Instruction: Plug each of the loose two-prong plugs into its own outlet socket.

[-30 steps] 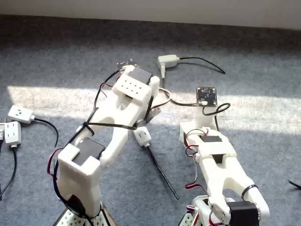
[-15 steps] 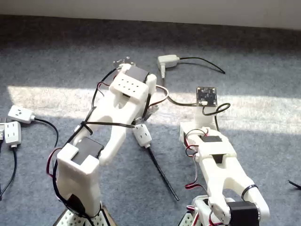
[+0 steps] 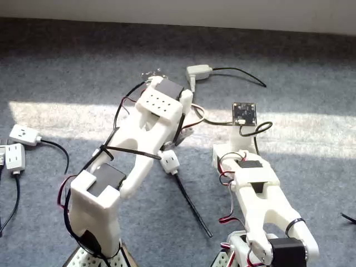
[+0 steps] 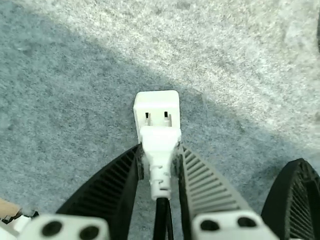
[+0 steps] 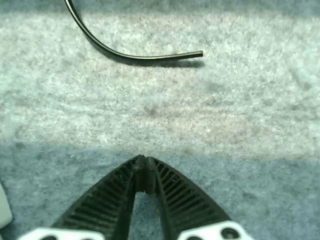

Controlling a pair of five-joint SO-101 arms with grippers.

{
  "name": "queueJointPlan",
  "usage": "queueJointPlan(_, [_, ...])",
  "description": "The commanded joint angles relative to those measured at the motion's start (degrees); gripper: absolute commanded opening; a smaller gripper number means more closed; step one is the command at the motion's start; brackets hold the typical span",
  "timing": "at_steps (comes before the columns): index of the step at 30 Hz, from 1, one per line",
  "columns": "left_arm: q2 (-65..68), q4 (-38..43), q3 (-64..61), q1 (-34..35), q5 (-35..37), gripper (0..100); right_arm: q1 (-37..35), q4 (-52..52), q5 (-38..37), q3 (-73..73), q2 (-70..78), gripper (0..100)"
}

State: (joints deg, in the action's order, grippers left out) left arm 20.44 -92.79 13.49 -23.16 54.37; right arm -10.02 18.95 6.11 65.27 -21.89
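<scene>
- The jaws of the left gripper (image 4: 160, 151) are open just a little, and they squeeze a white plug (image 4: 160, 142) from both sides
- We see the plug's black cord (image 4: 161, 220) run back between the two black fingers (image 4: 117, 185)
- The front of the plug touches a white socket block (image 4: 156, 102) that lies on the grey carpet (image 4: 60, 75)
- We see two small dark marks where the two meet, but we cannot tell how deep the prongs are in
- The jaws of the right gripper (image 5: 145, 164) are closed tight, tip against tip, and they hold nothing
- The right gripper hangs low over the carpet, and a loose black wire (image 5: 125, 55) curves on the floor well ahead of it
- From high up we see the left arm (image 3: 150, 119) stretched out over the carpet, with the right arm (image 3: 256, 186) beside it
- A white piece (image 3: 169, 161) with a black cord on it lies just beside the left arm, and we cannot tell if it is the plug or the socket
- Another socket (image 3: 198, 72), white with a thin black wire and a plug already in it, lies on the carpet near the far end of the left arm
- A white socket (image 3: 24, 135) and one more socket (image 3: 15, 157) sit close together at the side of the carpet, well apart from both arms
</scene>
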Motion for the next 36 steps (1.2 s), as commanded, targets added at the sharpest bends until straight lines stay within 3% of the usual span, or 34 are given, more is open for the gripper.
queueJointPlan(1, [-0.2,-0.9,1.8,-0.7,0.4,1,-0.6,-1.0,0.5,-2.2,-1.2,0.7])
queueJointPlan(36, [-0.3,3.8,-3.5,-0.7,0.5,1,-0.6,-1.0,0.5,-2.2,-1.2,0.7])
